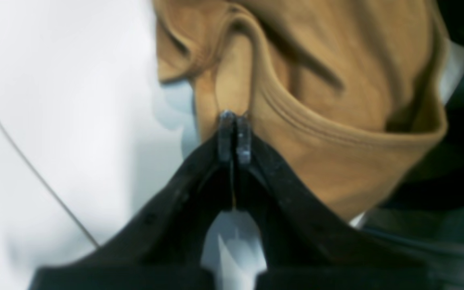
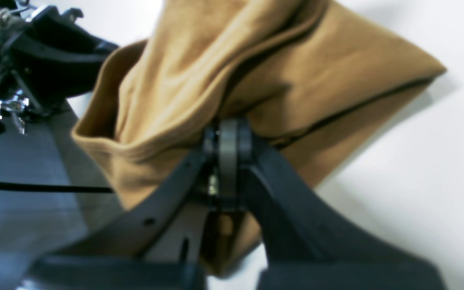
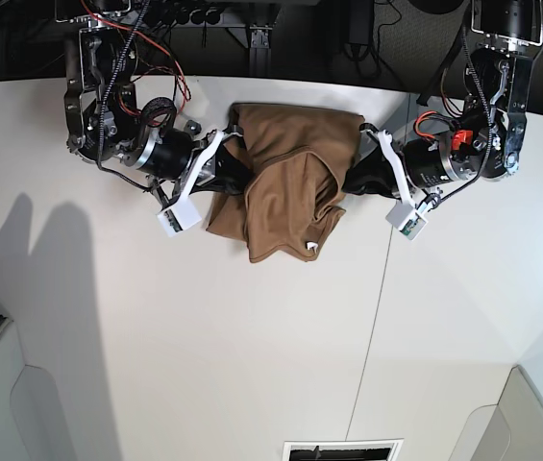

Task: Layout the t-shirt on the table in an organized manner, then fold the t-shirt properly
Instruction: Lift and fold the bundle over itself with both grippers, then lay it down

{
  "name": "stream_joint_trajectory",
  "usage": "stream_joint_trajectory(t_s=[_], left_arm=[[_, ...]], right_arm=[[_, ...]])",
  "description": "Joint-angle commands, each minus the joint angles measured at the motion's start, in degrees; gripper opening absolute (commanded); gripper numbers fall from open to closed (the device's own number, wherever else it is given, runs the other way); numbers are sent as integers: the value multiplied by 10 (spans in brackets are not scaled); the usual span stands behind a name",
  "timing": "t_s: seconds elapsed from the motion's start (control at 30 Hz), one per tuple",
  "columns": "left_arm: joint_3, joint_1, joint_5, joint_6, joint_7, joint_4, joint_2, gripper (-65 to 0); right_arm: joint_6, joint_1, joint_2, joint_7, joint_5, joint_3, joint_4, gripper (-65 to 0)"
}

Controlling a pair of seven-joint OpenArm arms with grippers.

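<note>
The t-shirt (image 3: 285, 178) hangs bunched between the two arms, over the far part of the table (image 3: 204, 365), to the left of the table's thin dark seam in the base view. Its lower folds droop toward the tabletop; whether they touch it cannot be told. A small white tag (image 3: 310, 250) shows at the shirt's lowest corner.

The left gripper (image 1: 234, 135) is closed, its two fingertips pressed together with a fold of the shirt pinched between them, next to a stitched hem. It holds the shirt's side nearest the seam.

The right gripper (image 2: 228, 139) is likewise closed, clamped on a thick hemmed fold of the shirt. It holds the shirt's side away from the seam.

Fabric between the two grip points sags in loose folds.
</note>
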Motion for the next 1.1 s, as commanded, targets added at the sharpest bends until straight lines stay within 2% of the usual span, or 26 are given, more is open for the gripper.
stream_joint_trajectory(t_s=[0.0,0.07,0.17,0.33,0.47,0.7,0.93,1.07], left_arm=[[-2,-7,-2,-5,-17,7,7,-650],[-2,-7,14,-5,-19,-4,21,-650],[-2,-15,19,-5,-31,-45,31,-650],[-2,-70,20,-5,-35,-121,41,-650],[-2,-110,20,-5,-35,-153,43,-650],[-2,-154,59,-5,-54,-212,57,-650],[-3,-184,49,-5,-49,-225,61,-650],[-4,-184,3,-5,-16,-182,42,-650]], right_arm=[[4,7,1,16,7,-4,3,-650],[4,7,0,23,5,-13,-9,-650],[4,9,-8,43,-28,-18,-21,-650],[0,39,-10,59,-67,-18,-29,-650],[0,74,-10,60,-67,-18,-75,-650],[0,134,-10,83,-66,-18,-166,-650],[0,163,-10,83,-66,-18,-176,-650],[0,164,-9,73,-66,-13,-152,-650]])
